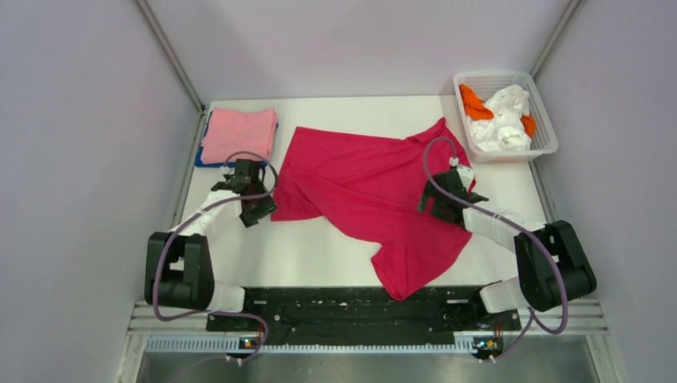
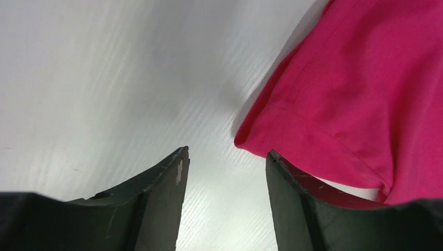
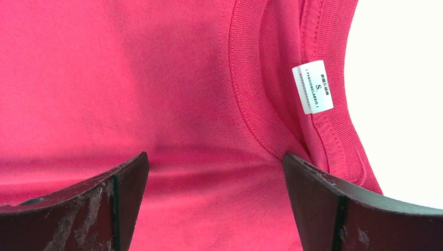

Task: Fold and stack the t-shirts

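Note:
A large crimson-red t-shirt (image 1: 367,191) lies spread and partly rumpled across the middle of the table. At the back left a folded pink t-shirt (image 1: 238,134) rests on a blue one (image 1: 201,159), of which only the edge shows. My left gripper (image 1: 257,209) hovers at the red shirt's left edge. It is open (image 2: 227,157) with bare table between its fingers, and the shirt's hem (image 2: 339,104) lies just past the right finger. My right gripper (image 1: 437,201) stands wide open (image 3: 215,159) over the red cloth near the collar and its white size label (image 3: 312,86), holding nothing.
A white mesh basket (image 1: 515,155) at the back right holds crumpled white and orange cloths. Grey walls close in the table on the left, right and back. White table surface (image 1: 319,255) shows in front of the red shirt.

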You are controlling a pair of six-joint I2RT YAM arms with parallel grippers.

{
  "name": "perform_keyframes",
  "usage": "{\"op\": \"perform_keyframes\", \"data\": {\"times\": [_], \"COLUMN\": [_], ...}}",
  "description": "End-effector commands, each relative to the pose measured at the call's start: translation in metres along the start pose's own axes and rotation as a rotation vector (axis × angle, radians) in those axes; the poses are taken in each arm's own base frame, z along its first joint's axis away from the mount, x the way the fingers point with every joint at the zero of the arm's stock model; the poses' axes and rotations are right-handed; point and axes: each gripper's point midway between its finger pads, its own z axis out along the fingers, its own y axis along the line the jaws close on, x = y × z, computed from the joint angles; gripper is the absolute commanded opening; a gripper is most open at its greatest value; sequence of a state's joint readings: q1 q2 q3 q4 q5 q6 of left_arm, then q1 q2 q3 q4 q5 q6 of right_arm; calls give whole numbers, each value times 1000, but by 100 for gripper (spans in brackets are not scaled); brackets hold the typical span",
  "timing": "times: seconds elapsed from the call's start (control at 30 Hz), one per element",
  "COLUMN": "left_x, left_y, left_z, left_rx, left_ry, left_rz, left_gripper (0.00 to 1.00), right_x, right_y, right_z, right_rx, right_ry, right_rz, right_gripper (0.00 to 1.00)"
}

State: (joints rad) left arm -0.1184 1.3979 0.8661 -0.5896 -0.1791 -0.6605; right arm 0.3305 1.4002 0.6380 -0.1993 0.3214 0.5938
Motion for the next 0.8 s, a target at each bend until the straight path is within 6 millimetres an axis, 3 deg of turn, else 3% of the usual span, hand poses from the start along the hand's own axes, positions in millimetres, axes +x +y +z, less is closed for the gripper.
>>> {"op": "perform_keyframes", "data": {"times": [0.0,0.3,0.4,0.6,0.77], "left_x": [1,11,10,-1,-15], "left_y": [-31,-35,-36,-11,-14], "left_z": [12,30,30,37,31], "left_rx": [189,185,187,54,83], "left_ry": [11,80,82,36,-30], "left_rz": [-65,-62,-55,-68,-63], "left_gripper": [59,39,22,0,0], "right_x": [15,15,14,12,2], "right_y": [-15,-19,-19,-26,-29], "right_z": [1,2,3,7,10], "right_rx": [55,78,85,118,120], "right_ry": [66,64,62,68,61], "right_rz": [-15,-19,-21,-16,6], "right_gripper": [99,99,99,99,99]}}
